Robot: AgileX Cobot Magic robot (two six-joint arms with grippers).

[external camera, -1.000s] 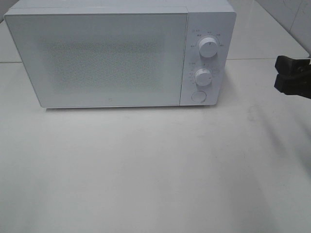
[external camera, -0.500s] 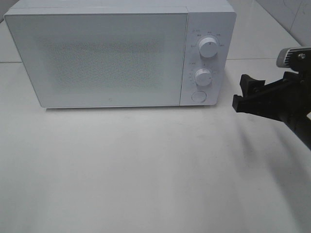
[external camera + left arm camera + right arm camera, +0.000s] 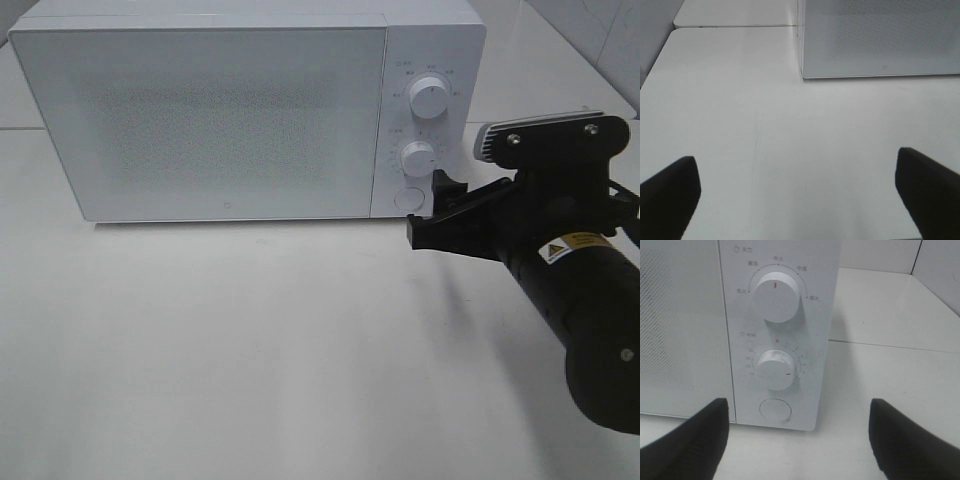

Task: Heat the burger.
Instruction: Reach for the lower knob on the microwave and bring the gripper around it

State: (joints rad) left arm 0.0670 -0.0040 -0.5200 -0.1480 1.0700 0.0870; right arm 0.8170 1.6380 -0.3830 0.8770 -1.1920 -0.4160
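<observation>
Right gripper (image 3: 799, 430), jaws wide and empty, near microwave panel (image 3: 815, 340): I'd line one fingertip squarely on round button (image 3: 775, 410) before pushing.

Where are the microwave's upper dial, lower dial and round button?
upper dial (image 3: 776, 296), right wrist view, centre of the knob face.
lower dial (image 3: 775, 369), right wrist view, centre of the knob face.
round button (image 3: 775, 410), right wrist view, middle of the button.
</observation>
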